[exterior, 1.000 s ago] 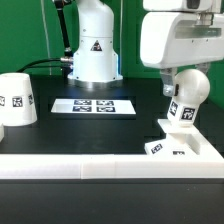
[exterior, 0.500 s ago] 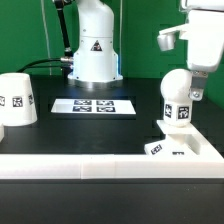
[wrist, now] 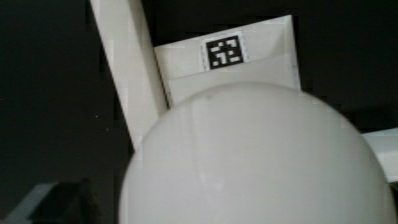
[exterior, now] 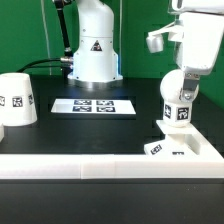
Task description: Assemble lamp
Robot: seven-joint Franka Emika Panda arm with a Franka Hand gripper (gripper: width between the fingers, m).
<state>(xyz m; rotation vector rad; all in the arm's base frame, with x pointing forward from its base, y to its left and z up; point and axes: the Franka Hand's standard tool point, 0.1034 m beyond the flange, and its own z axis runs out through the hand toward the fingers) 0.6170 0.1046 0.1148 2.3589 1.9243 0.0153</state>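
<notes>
Bright, even light; blurry wrist close-up

I see the bulb (exterior: 180, 104) standing upright on the flat base (exterior: 190, 150), at the exterior view's right. My gripper (exterior: 180, 86) hangs at its top. The shade (exterior: 15, 100) stands well apart, past the marker board (exterior: 93, 105).

The marker board (exterior: 93, 105) lies flat on the black table (exterior: 60, 135). A white rail (exterior: 70, 165) runs in front of the board. A green backdrop (exterior: 25, 30) stands behind the board.
</notes>
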